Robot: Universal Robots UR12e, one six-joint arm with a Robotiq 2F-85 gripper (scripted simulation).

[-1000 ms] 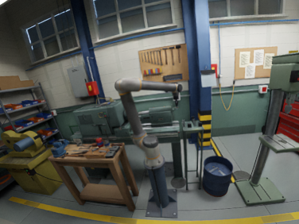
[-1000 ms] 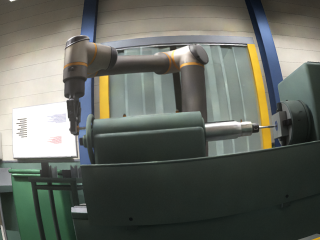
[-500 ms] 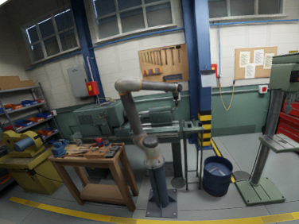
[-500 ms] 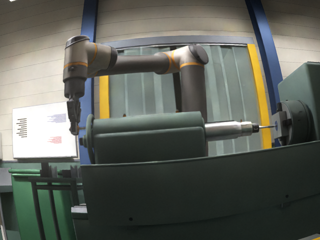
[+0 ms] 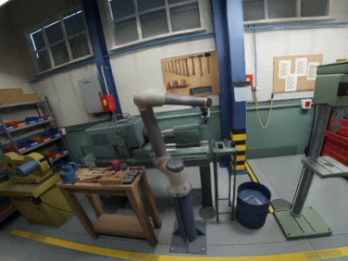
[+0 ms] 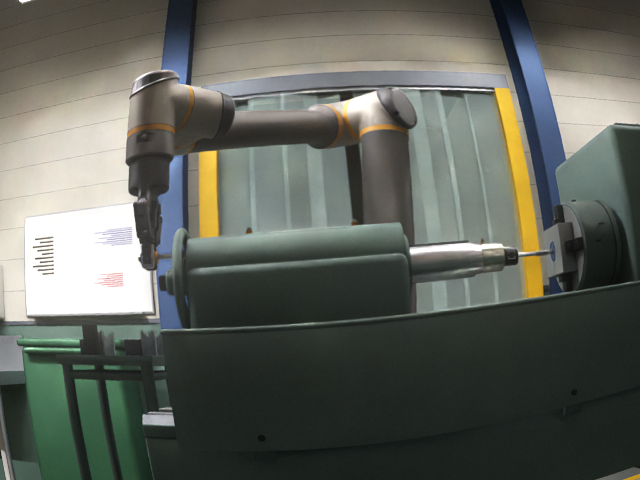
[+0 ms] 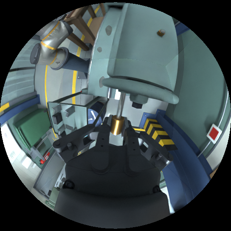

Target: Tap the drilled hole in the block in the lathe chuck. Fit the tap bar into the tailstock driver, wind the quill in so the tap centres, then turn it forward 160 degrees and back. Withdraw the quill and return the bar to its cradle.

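Note:
The tap at the end of the steel quill points into the hole of the block in the lathe chuck. The quill sticks out of the green tailstock. At the tailstock's rear stands the handwheel, with a brass crank knob on a steel stem. My gripper hangs down behind the handwheel, and its two fingers are closed on either side of the brass knob. The empty cradle stand lies beyond the tailstock's end.
The handwheel rim and the tailstock body are right beside my fingers. A green splash guard runs along the lathe's front. A blue drum and a drill press stand right of the lathe. A wooden bench stands to the left.

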